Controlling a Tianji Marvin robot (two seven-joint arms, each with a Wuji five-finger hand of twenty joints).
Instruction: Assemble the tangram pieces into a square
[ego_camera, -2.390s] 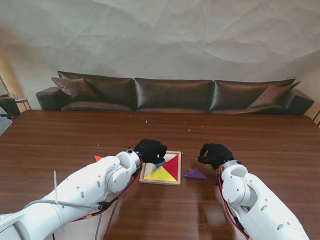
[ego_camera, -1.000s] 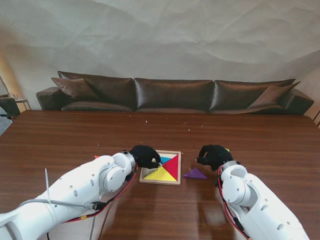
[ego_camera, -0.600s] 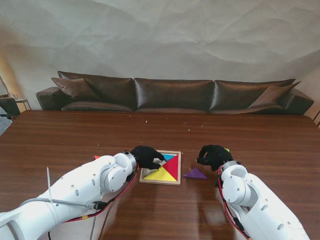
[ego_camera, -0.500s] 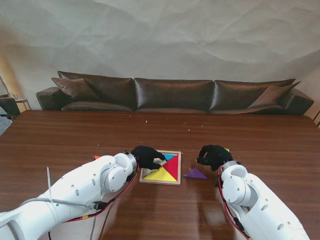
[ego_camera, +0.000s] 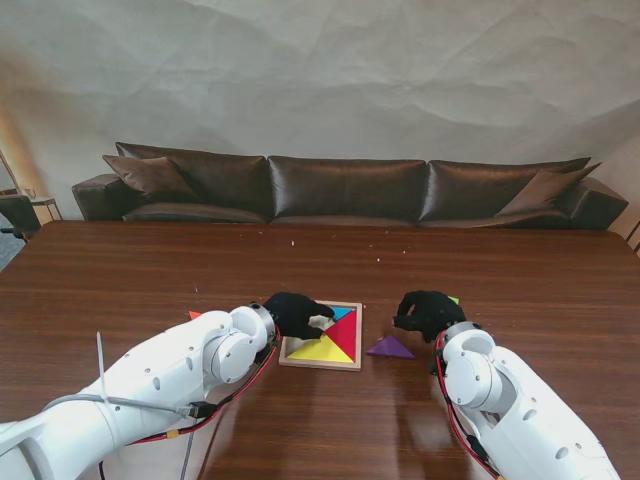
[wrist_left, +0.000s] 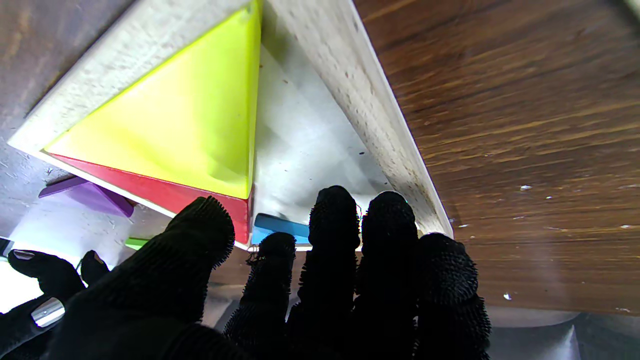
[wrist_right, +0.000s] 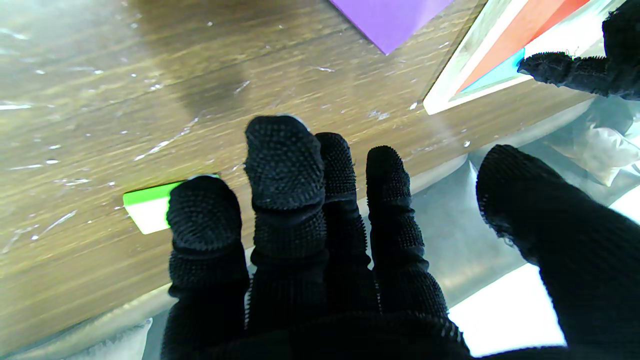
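Resting on the brown bench (ego_camera: 120, 270) in front of the robot is a shallow wooden tray (ego_camera: 321, 359), with a yellow triangle (ego_camera: 320, 349) on its near side, a red triangle (ego_camera: 345, 331) to the right and a blue piece (ego_camera: 341, 313) at the far edge. The left robot hand (ego_camera: 296, 314) sits over the tray's far left corner, gloved fingers (wrist_left: 332, 220) spread and reaching down onto the pale tray floor next to the blue piece; it grips nothing that I can see. In the left wrist view that bare patch of the tray lies between the yellow triangle and the tray wall. A purple triangle (ego_camera: 390, 348) lies loose on the bench just right of the tray. The right robot hand (ego_camera: 428, 311) hovers beyond it, fingers loosely apart and empty. A green piece (wrist_right: 149, 206) lies flat on the bench at its fingertips, partly hidden by them. An orange piece (ego_camera: 194, 315) peeks out beside the left arm.
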